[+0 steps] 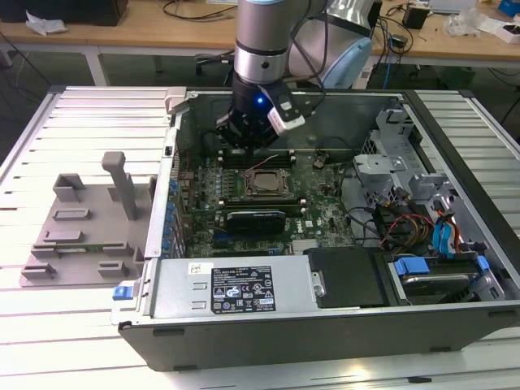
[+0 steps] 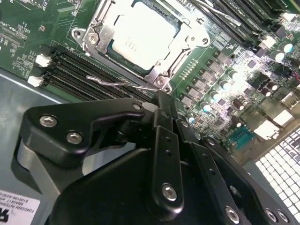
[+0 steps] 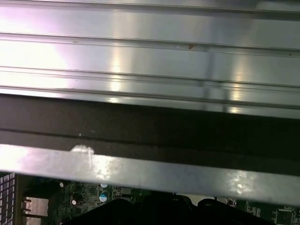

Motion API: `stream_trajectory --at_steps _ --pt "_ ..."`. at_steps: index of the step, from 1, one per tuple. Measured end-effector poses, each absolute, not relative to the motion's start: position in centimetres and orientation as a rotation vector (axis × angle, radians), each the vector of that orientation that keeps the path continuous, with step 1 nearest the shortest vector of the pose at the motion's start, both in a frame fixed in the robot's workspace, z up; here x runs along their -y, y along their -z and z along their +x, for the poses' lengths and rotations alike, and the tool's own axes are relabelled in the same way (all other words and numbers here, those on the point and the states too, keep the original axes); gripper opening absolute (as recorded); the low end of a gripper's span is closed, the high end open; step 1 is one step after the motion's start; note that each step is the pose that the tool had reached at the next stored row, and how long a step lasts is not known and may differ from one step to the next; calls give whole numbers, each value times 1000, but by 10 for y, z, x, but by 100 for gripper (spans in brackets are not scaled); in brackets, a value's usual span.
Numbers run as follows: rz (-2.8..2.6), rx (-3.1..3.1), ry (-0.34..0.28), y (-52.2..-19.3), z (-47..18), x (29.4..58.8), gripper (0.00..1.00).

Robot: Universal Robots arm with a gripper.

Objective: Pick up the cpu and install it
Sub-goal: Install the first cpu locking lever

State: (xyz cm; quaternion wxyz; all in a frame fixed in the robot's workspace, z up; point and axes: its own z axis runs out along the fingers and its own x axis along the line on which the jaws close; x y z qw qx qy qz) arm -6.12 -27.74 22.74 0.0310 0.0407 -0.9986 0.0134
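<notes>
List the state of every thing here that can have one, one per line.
cpu: seated in the socket, metal top showing.
socket frame: open around the chip, its thin wire lever lying loose alongside.
computer case: side panel off, motherboard exposed.
gripper: above the memory slots, holding nothing visible.

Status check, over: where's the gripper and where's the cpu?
Gripper inside case, above motherboard, apart from socket. Cpu seated in socket frame. Retention lever beside socket.

The silvery square cpu lies flat in its socket.
</notes>
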Motion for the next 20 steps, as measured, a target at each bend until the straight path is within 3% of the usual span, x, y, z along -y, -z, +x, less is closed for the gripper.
stream_trajectory --at_steps 20 --pt "156 3076 -42 -212 -59 271 11"
